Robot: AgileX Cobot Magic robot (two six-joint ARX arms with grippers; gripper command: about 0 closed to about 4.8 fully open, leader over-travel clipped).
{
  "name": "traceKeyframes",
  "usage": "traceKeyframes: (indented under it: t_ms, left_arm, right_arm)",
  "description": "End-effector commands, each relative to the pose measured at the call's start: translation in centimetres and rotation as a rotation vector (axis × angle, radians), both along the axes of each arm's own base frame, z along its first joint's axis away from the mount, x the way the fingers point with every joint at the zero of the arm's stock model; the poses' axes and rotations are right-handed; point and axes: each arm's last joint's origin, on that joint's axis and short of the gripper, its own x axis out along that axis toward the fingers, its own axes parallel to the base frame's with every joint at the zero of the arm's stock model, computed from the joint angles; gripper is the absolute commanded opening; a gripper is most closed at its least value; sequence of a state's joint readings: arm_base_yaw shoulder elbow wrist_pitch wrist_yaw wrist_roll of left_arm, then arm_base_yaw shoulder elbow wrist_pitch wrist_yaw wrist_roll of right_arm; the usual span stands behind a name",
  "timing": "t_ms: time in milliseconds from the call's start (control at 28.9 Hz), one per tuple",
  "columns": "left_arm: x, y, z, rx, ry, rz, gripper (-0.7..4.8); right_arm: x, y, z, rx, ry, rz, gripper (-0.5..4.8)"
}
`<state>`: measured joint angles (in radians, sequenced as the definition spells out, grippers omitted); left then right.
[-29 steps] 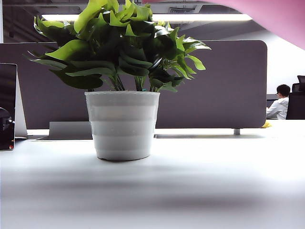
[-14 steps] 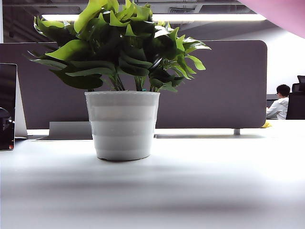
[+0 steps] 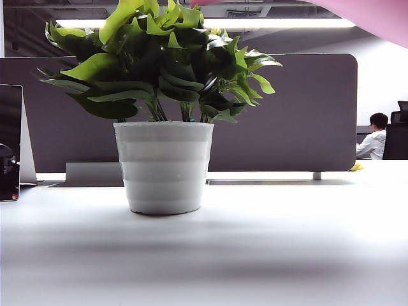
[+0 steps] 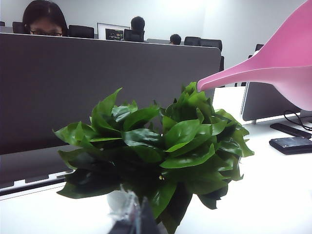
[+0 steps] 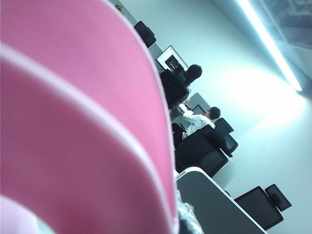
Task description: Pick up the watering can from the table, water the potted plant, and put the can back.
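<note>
Table: a wide, flat, plain white table (image 3: pixel 268 255) is seen; broad bare surface lies in front of and to the right of the pot.
Potted plant: a bushy plant with bright and dark green pointed leaves in a white ribbed tapered plastic pot (image 3: pixel 164 167) stands upright on the table, left of centre in the exterior view.
Watering can: a large smooth pink plastic can with a long tapering spout (image 4: pixel 273 68) is held in the air, its spout tip just above the leaves.
Backdrop: a grey partition panel (image 3: pixel 306 115) closes the far table edge.
Left end effector: barely visible; it is closed and empty.
Right end effector: mostly hidden behind the pink can; it is holding the can.
</note>
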<state>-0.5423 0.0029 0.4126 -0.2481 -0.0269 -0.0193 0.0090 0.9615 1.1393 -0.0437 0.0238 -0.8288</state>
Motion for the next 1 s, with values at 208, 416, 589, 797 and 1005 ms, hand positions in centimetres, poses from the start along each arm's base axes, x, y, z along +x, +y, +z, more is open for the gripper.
traceKeyframes:
  t_ms: [208,416,589,797,1005]
  left_arm:
    - [-0.1,0.0,0.2,-0.004,-0.010,-0.002,-0.05]
    - [-0.1,0.0,0.2,-0.004,-0.010,-0.002,-0.05]
    - [-0.1,0.0,0.2,-0.004,-0.010,-0.002,-0.05]
    - [-0.1,0.0,0.2,-0.004,-0.010,-0.003,-0.05]
    - [-0.1,0.0,0.2,-0.004,-0.010,-0.002,-0.05]
  right_arm:
    - [-0.5,0.0,1.8,-0.019,-0.110,0.006,-0.06]
    - [-0.3,0.1,2.6,-0.028,-0.126,0.016,-0.06]
    - [-0.1,0.1,3.0,-0.046,-0.134,0.016,-0.06]
    - [0.0,0.1,3.4,-0.061,-0.142,0.018,-0.06]
    - [0.3,1.0,3.6,-0.105,-0.145,0.045,-0.06]
